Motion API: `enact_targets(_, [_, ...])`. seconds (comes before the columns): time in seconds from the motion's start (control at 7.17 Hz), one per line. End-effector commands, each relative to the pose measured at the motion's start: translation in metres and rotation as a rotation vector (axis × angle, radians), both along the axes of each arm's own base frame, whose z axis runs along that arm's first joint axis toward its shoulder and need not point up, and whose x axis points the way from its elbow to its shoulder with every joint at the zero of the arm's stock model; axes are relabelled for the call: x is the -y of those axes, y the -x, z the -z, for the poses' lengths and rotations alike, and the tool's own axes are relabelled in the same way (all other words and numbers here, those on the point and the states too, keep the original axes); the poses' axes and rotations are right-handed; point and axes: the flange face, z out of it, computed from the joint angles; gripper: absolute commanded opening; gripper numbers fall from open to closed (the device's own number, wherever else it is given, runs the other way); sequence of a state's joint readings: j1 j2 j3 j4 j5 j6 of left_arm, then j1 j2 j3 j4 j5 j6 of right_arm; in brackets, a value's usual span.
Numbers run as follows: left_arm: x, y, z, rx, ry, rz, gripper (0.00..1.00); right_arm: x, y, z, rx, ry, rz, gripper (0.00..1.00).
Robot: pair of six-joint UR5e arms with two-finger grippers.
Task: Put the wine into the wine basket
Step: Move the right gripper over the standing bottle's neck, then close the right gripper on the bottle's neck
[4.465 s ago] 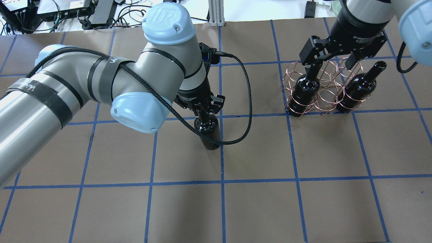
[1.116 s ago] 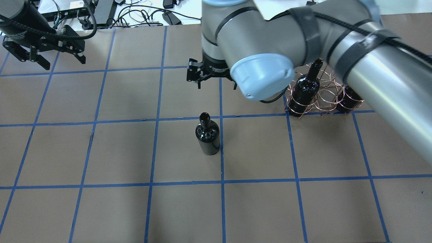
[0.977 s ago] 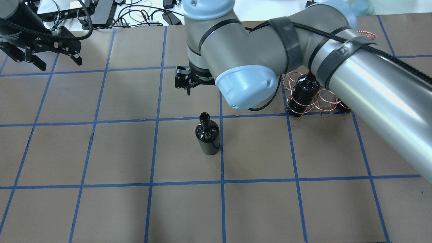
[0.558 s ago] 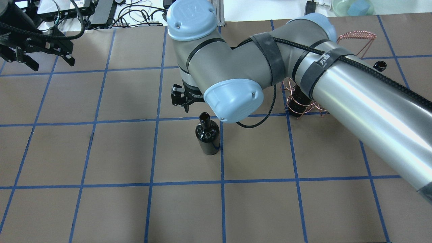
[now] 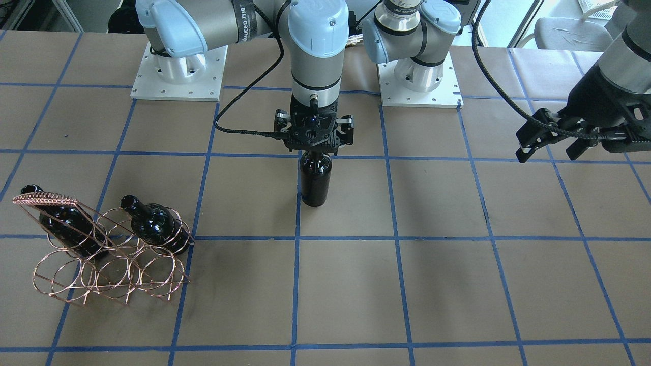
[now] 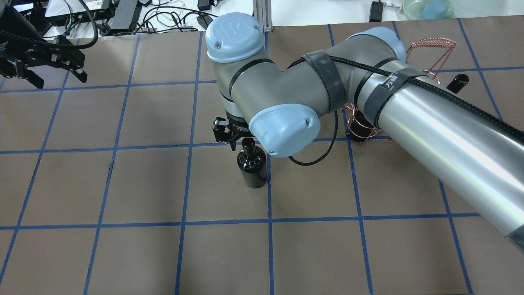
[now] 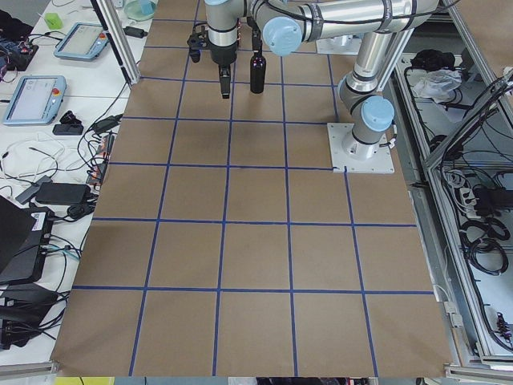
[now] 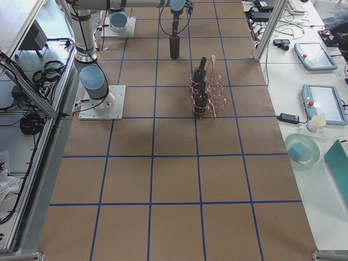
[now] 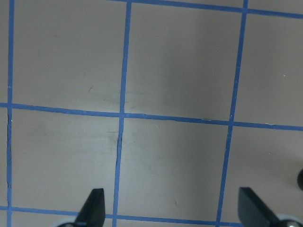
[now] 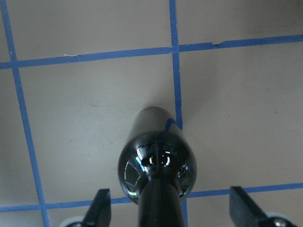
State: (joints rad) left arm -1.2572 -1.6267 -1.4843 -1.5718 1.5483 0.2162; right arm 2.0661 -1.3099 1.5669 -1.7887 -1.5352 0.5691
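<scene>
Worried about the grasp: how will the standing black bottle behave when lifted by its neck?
The wine bottle looks glossy and slippery; its neck may slide in the right pincer. Tall on a narrow base, it probably tips if nudged.

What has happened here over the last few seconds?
The left gripper let go of the standing wine bottle and withdrew leftward, open. The right gripper swung over from the wine rack and now straddles that bottle's neck, open. The bottle, rack and two racked bottles stayed put.
</scene>
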Motion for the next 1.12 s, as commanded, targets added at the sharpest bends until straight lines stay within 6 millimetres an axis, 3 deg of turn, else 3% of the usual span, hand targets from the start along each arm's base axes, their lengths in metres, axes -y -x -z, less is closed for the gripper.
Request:
enact_targets(0.0, [-0.0005, 0.0006, 0.0015, -0.002, -0.003, 0.001, 1.00, -0.0004, -0.0005, 0.0002, 0.006, -0.002, -0.004, 0.60])
enact_targets(0.14, [-0.0005, 0.0014, 0.0015, -0.002, -0.003, 0.002, 1.00, -0.0019, -0.0035, 0.0000, 0.035, -0.018, -0.006, 0.52])
enact_targets(0.42, [-0.0004, 0.0016, 0.0015, -0.003, -0.003, 0.002, 1.00, -0.0005, -0.0047, -0.0018, 0.048, -0.003, -0.029, 0.48])
enact_targets(0.56, [0.0000, 0.0005, 0.0023, -0.002, -0.005, 0.001, 1.00, 0.0004, -0.0041, -0.0021, 0.050, 0.000, -0.029, 0.39])
enact_targets(0.84, [0.0007, 0.0053, 0.0020, -0.010, 0.001, 0.009, 1.00, 0.0003, -0.0040, -0.0020, 0.050, 0.000, -0.043, 0.33])
enact_targets(0.98, [0.0004, 0.0053, 0.0023, -0.009, -0.002, 0.007, 1.00, 0.0010, -0.0044, -0.0031, 0.053, 0.005, -0.052, 0.15])
